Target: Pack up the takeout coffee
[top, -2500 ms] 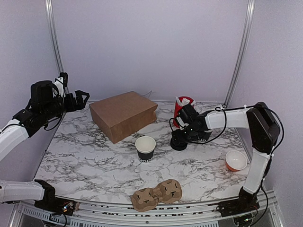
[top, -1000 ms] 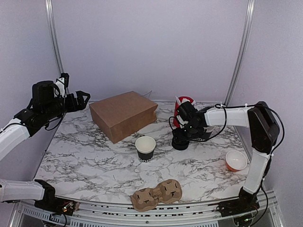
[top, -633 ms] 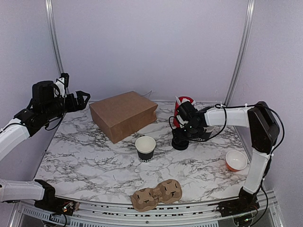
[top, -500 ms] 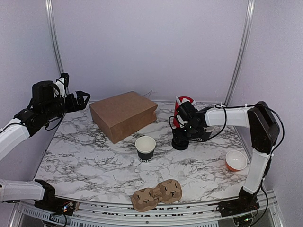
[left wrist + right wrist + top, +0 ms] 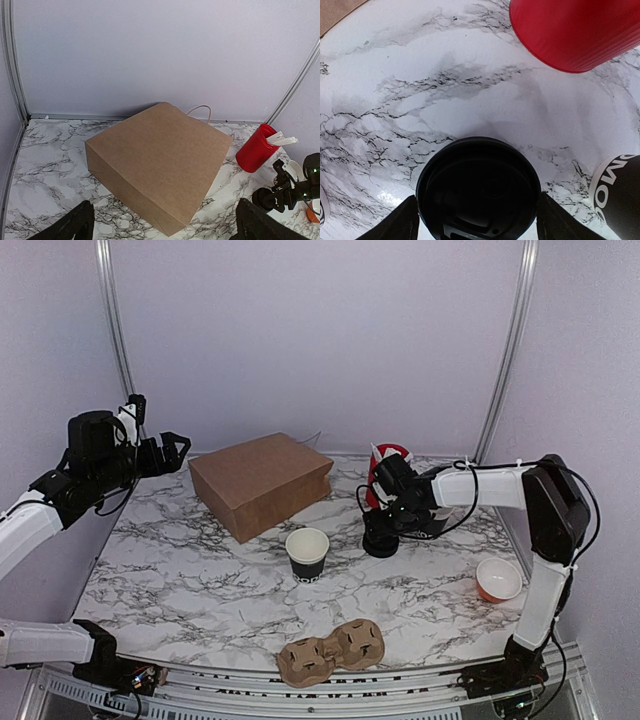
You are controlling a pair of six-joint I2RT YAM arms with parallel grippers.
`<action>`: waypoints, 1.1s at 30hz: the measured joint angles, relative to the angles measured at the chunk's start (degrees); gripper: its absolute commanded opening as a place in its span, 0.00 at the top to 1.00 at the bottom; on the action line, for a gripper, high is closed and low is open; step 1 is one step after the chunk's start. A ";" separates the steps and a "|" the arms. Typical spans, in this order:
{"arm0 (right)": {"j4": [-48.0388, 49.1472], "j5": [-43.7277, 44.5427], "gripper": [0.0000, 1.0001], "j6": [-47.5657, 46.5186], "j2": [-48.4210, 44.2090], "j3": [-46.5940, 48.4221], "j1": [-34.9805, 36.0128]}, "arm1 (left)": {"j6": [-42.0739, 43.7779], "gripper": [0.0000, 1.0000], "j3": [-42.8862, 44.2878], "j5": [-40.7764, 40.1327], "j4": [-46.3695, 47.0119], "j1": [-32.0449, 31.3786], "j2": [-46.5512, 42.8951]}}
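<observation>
Black lid (image 5: 380, 542) is lying on the marble table (image 5: 180, 580), right of centre toward the back, just in front of the red tub (image 5: 386, 462) of white sachets. It is on no cup. Right gripper (image 5: 476, 200) is reaching in low from the right and pinching it, with fingers (image 5: 395, 225) sitting flush against both sides of the black lid.

Left gripper (image 5: 176, 451) is hanging high over the back-left corner, jaws spread wide with nothing between them (its camera is looking down on the brown paper bag (image 5: 160, 160)). The bag is lying flat at the back, left of the lid.

Open black cup (image 5: 307, 552) is standing at centre, apart from the lid. Cardboard cup carrier (image 5: 332, 650) is lying at the near edge. Orange bowl (image 5: 498, 580) is sitting far right.
</observation>
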 measured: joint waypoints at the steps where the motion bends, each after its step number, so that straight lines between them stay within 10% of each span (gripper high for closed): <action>1: 0.00 -0.02 0.21 0.00 0.02 0.00 0.00 | -0.02 0.01 0.00 0.00 0.02 0.00 0.00; 33: 1.42 -0.02 0.30 1.70 -0.92 -2.08 -0.09 | 0.00 0.01 -0.02 0.00 0.02 0.00 0.00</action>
